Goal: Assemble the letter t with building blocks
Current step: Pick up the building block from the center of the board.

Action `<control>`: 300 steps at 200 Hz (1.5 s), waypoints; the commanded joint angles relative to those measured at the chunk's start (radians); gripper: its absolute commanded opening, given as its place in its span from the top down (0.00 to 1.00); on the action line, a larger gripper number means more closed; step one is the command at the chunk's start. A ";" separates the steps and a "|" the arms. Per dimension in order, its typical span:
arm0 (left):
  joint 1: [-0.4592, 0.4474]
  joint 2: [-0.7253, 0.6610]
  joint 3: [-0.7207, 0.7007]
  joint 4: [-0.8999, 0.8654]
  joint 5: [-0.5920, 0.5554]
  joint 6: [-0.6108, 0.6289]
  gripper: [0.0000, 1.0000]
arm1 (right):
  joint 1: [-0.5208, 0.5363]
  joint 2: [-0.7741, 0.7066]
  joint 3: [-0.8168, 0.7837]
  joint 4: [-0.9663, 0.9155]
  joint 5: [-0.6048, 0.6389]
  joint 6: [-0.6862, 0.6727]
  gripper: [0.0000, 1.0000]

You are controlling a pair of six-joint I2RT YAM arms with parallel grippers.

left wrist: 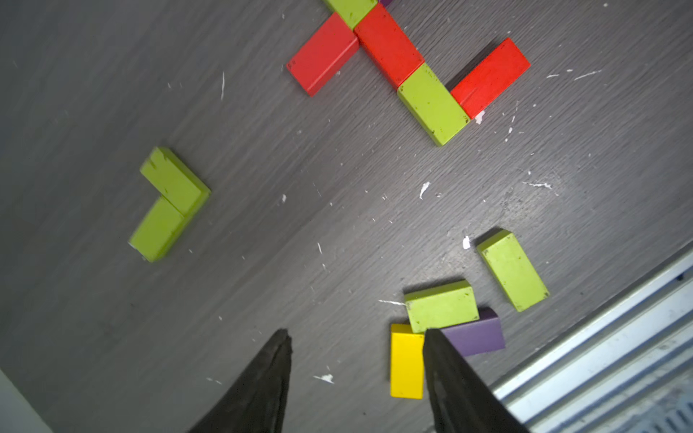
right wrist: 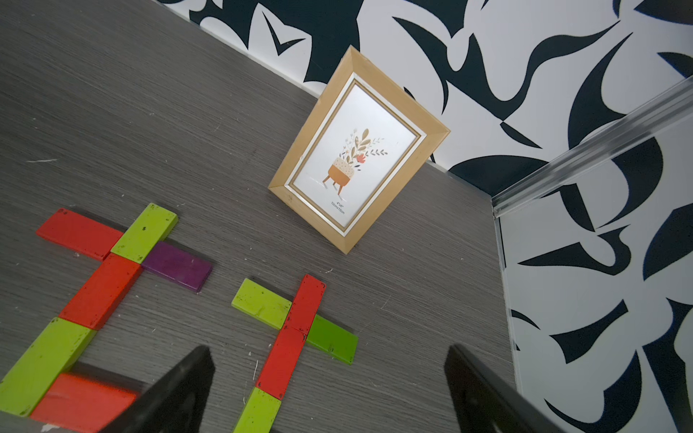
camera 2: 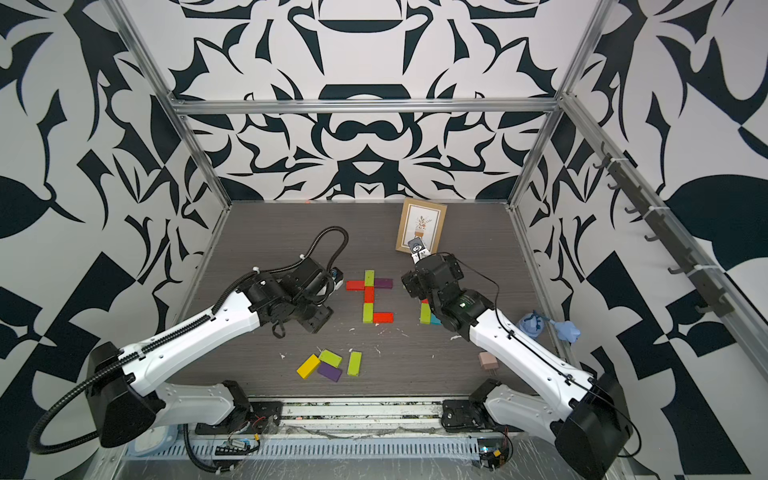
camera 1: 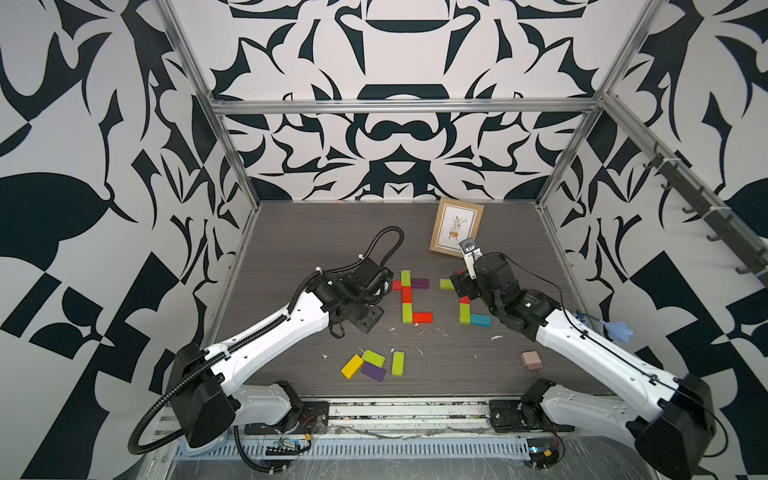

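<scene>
Hovering over bench, left fingers apart, empty, near loose blocks by front edge. Right fingers wide apart, empty, above second t. First t flat mid-bench, between both arms: green-red-green stem, red and purple crossbar, red foot. Frame propped behind.

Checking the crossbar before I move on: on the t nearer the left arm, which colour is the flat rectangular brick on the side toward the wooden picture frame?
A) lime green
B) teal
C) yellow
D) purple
D: in the right wrist view the flat purple brick lies beside the lime green top brick, opposite the red crossbar brick.
</scene>
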 commanded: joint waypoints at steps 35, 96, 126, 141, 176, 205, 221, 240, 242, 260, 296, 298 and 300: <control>-0.067 -0.154 -0.224 -0.025 0.009 -0.351 0.41 | 0.002 0.014 0.012 0.029 0.003 0.003 0.00; -0.121 -0.135 -0.339 -0.016 0.001 -0.506 0.42 | 0.003 0.017 0.016 0.025 0.009 -0.001 0.00; -0.151 -0.091 -0.380 0.014 0.008 -0.546 0.42 | 0.003 0.028 0.021 0.025 0.001 0.000 0.01; -0.167 -0.068 -0.392 0.034 0.014 -0.553 0.42 | 0.002 0.030 0.025 0.025 0.000 -0.003 0.00; -0.200 -0.054 -0.418 0.075 0.025 -0.559 0.41 | 0.003 0.024 0.020 0.025 -0.001 -0.002 0.01; -0.202 -0.051 -0.443 0.085 0.043 -0.565 0.41 | 0.003 0.028 0.024 0.023 -0.004 -0.002 0.00; -0.202 -0.042 -0.448 0.112 0.045 -0.569 0.41 | 0.003 0.031 0.025 0.023 -0.005 0.000 0.00; -0.202 -0.019 -0.438 0.102 0.044 -0.575 0.42 | 0.003 0.030 0.025 0.023 -0.008 0.000 0.01; -0.202 -0.019 -0.437 0.102 0.045 -0.576 0.42 | 0.003 0.031 0.026 0.023 -0.008 -0.001 0.01; -0.202 0.023 -0.435 0.105 0.042 -0.579 0.42 | 0.003 0.032 0.027 0.022 -0.009 -0.001 0.00; -0.202 0.050 -0.440 0.098 0.040 -0.595 0.42 | 0.002 0.026 0.025 0.019 -0.006 0.000 0.00; -0.202 0.051 -0.438 0.098 0.041 -0.595 0.42 | 0.003 0.025 0.025 0.019 -0.006 -0.001 0.01; -0.202 0.052 -0.438 0.098 0.041 -0.596 0.42 | 0.003 0.026 0.025 0.019 -0.007 -0.001 0.00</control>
